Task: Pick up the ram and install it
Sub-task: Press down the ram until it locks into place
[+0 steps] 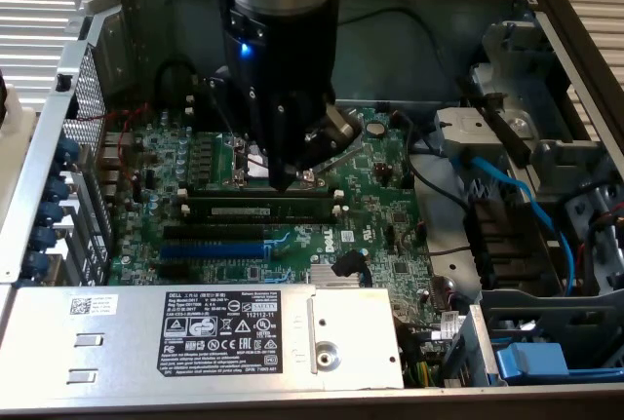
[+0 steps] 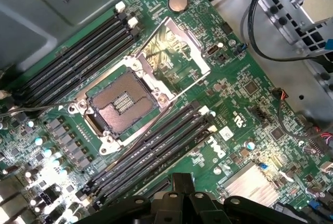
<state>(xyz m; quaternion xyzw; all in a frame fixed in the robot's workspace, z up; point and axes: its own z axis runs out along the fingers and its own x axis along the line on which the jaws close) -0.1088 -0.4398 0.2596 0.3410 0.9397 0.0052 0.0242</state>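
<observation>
Fingers of the gripper [image 1: 286, 182] are drawn together and hold nothing. The tip hangs over the middle of the green motherboard [image 1: 380, 215] inside an open computer case [image 1: 97, 69], just above the processor socket [image 2: 122, 102], whose metal cover [image 2: 171, 52] stands flipped up beside it.

The ram [image 1: 263, 210] sits in the memory slots [image 2: 156, 143] just in front of the gripper in the exterior view, lying lengthwise along the slot with a pale label on its side and white clips at each end. In the wrist view I cannot make out the stick among the dark slots.

A second bank of slots [image 2: 78, 57] lies on the far side of the socket. Blue expansion slot [image 1: 213, 248] runs below the memory. A grey power supply [image 1: 195, 337] with a black sticker fills the near edge, and blue cables [image 1: 526, 206] trail on the exterior view's right.
</observation>
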